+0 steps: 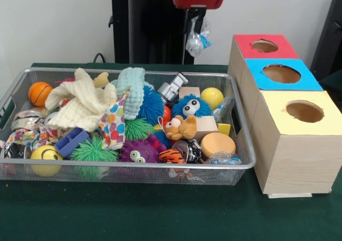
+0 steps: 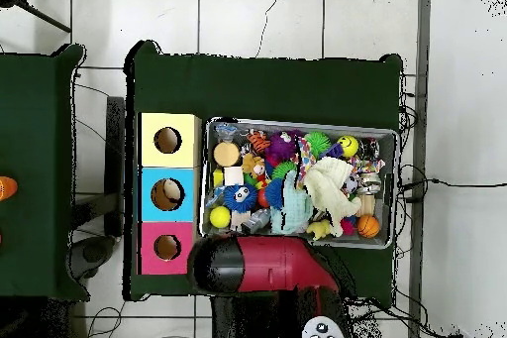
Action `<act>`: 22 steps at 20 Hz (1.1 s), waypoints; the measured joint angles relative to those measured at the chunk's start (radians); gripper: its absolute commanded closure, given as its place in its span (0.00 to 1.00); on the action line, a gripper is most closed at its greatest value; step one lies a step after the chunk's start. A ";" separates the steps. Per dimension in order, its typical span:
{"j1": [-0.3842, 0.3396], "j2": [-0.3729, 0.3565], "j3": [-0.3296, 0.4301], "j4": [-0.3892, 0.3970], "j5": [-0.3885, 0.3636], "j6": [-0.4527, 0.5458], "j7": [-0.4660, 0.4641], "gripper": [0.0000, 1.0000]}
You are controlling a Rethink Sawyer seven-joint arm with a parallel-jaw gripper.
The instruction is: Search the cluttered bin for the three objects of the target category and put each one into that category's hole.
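Pinched between the jaws of the gripper [image 1: 195, 33], as far as we can make out, hangs a small clear packet [image 1: 196, 40] with a blue bit at its side; the fingers themselves are mostly hidden behind it, and the arm's red head is cut off by the top edge. From overhead we see only the red and black arm [image 2: 259, 265] lying along the bin's near rim, and it covers the gripper entirely.

We find the cluttered bin [image 1: 243, 139] on the green table [image 1: 160, 214], to the left of the boxes in the front view and just beside them. We count three wooden boxes in a row, each with one round hole: a red-topped box [image 1: 265, 46] farthest back, a blue-topped box [image 1: 282, 74] in the middle, a yellow-topped box [image 1: 303, 113] nearest the camera.

Inside the bin we count one orange basketball [image 1: 39, 93], one cream cloth [image 1: 80, 102], one blue fuzzy creature with eyes [image 1: 191, 107] and one purple [image 1: 138, 153]. Much else is buried and hard to tell apart
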 measured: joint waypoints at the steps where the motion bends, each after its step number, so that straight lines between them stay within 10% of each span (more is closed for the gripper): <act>1: 0.016 -0.014 0.001 -0.002 0.011 0.030 0.000 1.00; 22: 0.134 0.012 0.007 -0.106 0.087 0.128 0.000 1.00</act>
